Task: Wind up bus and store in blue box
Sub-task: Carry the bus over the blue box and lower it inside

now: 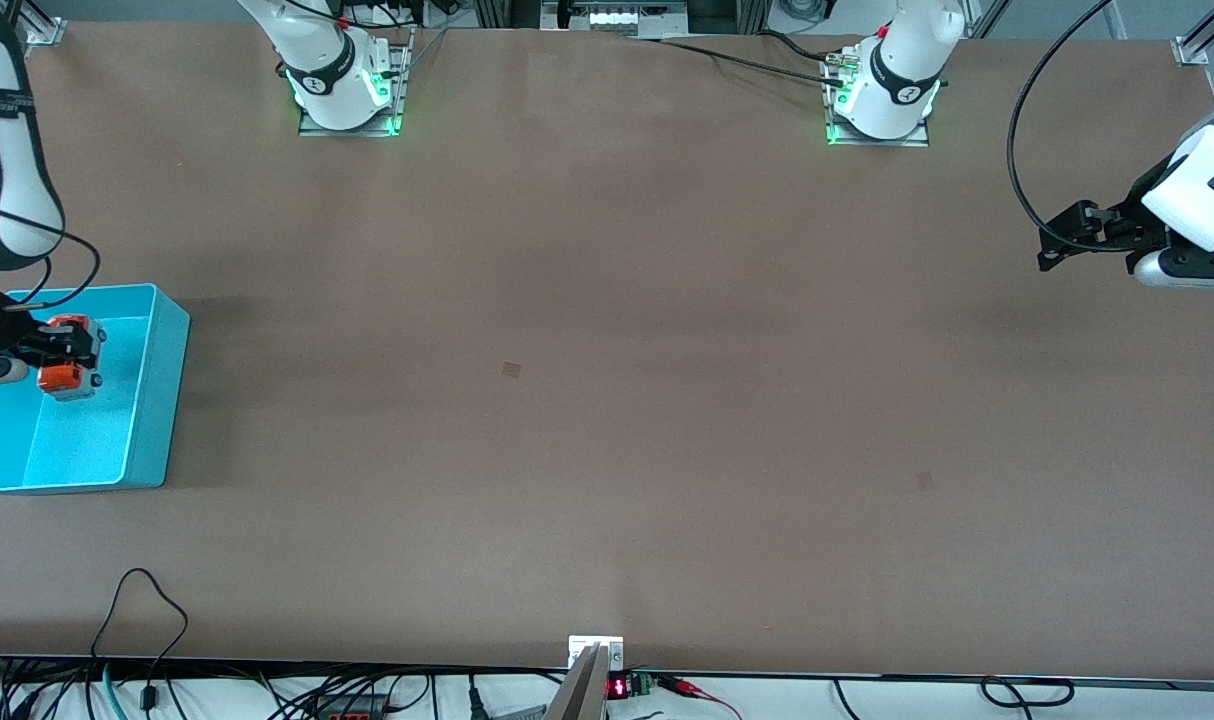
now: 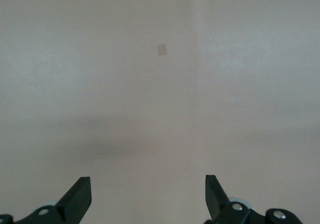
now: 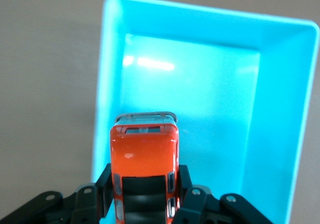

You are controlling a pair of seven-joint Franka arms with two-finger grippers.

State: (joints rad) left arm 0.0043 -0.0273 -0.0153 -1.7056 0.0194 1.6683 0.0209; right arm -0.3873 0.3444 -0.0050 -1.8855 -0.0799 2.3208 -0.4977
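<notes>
Over the box (image 1: 162, 400), the right gripper (image 1: 72, 358) pinches the bus (image 1: 62, 378), while the left gripper (image 1: 1057, 245) waits spread above the bare desk (image 1: 607, 400).

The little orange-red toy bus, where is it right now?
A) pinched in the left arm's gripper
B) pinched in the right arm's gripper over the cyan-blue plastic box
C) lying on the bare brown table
B: the right gripper is shut on the small orange-red toy bus, over the open cyan-blue plastic box; the left gripper waits open over the brown table.

Glossy orange bus (image 3: 145, 156), shiny plastic blue box (image 3: 280, 149), matt table (image 1: 607, 400).
</notes>
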